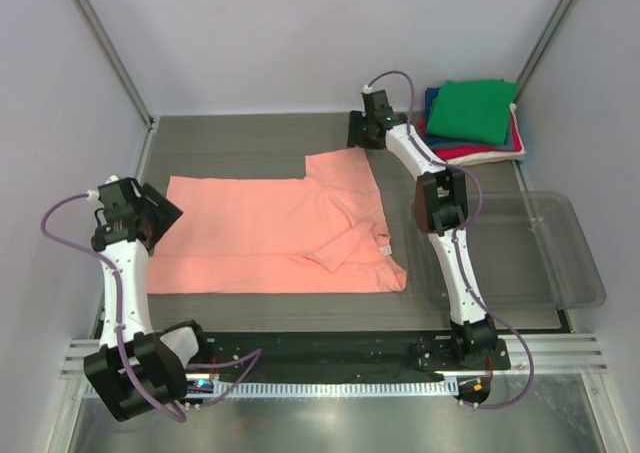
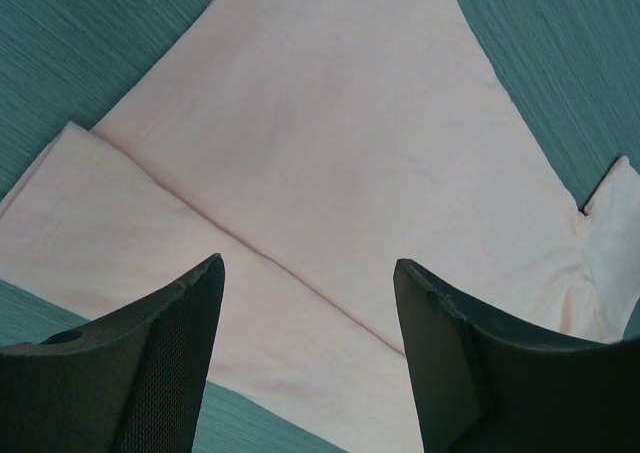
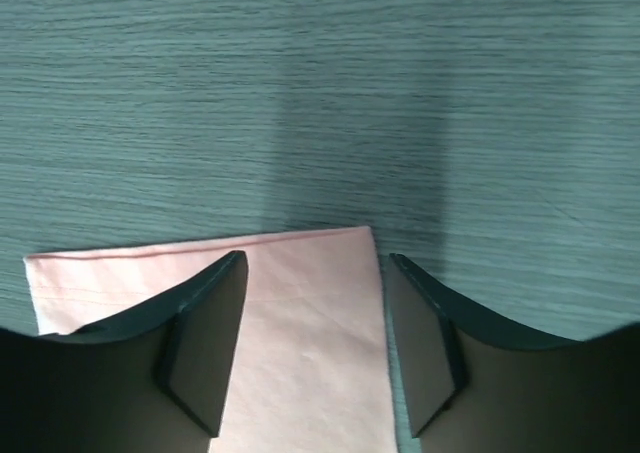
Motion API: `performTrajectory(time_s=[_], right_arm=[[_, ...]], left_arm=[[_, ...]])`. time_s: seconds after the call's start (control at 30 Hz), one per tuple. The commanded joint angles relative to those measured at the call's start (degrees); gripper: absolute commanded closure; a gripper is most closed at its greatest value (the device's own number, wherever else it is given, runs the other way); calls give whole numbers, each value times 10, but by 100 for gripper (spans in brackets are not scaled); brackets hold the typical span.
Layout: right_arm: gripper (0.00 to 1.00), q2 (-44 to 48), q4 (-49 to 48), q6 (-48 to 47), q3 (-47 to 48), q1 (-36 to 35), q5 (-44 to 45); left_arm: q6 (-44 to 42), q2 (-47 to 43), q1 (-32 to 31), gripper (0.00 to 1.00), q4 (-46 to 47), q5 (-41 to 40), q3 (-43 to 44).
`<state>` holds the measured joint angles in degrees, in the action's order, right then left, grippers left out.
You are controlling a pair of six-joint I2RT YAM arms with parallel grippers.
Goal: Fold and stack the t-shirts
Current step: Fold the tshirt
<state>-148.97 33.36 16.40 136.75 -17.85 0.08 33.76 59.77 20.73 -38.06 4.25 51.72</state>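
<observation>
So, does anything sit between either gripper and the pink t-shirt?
Nothing visible does. The left gripper hangs open over the left end of the salmon-pink t-shirt, the right gripper open over its far corner.

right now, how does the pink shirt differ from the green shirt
The pink shirt lies spread wide and only partly folded; the green shirt is folded into a compact square. The pink shirt rests directly on the table; the green shirt tops a pile of other folded shirts in the far right corner. Both are plain, single-colour cloth.
</observation>
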Motion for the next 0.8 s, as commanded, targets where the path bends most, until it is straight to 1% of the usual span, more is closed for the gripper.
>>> performTrajectory(time_s=[0.0,0.03,0.1,0.13,0.2,0.23,0.27,0.3,0.4,0.43,0.47,0.5,0.57,0.6,0.77], right_arm=[[38,-14,-38,6,3,-3,-49],[43,-17,-42,9,-5,-3,-57],[46,-17,-55,20,-17,-3,-69],[49,-15,-65,22,-32,-3,-72],[53,-11,-73,23,-44,-3,-74],[60,-9,-78,21,-53,-3,-74],[61,-5,-80,21,-55,-2,-73],[61,-2,-81,21,-65,-2,-68],[75,11,-102,23,-89,4,-79],[84,12,-110,24,-91,4,-82],[88,13,-112,23,-92,6,-85],[92,15,-114,23,-95,7,-90],[96,19,-121,21,-100,9,-94],[99,30,-127,18,-109,10,-92],[99,79,-160,5,-150,13,-100]], left_arm=[[-14,11,-3,30,29,-9,7],[-13,15,-3,31,29,-17,13],[-7,37,-3,30,22,-56,26],[-8,52,-3,30,20,-61,48],[-5,107,-3,29,8,-69,75],[-5,129,-3,28,5,-66,106],[-4,148,-3,28,0,-73,122],[2,192,-3,28,-3,-73,159],[3,260,-3,28,11,-79,217],[2,284,-3,27,20,-80,230],[0,305,-3,27,25,-79,246],[-9,355,-3,28,25,-70,284],[-21,402,-3,29,17,-61,322],[-30,449,-3,30,4,-65,360],[-56,535,-3,30,-32,-95,470]])
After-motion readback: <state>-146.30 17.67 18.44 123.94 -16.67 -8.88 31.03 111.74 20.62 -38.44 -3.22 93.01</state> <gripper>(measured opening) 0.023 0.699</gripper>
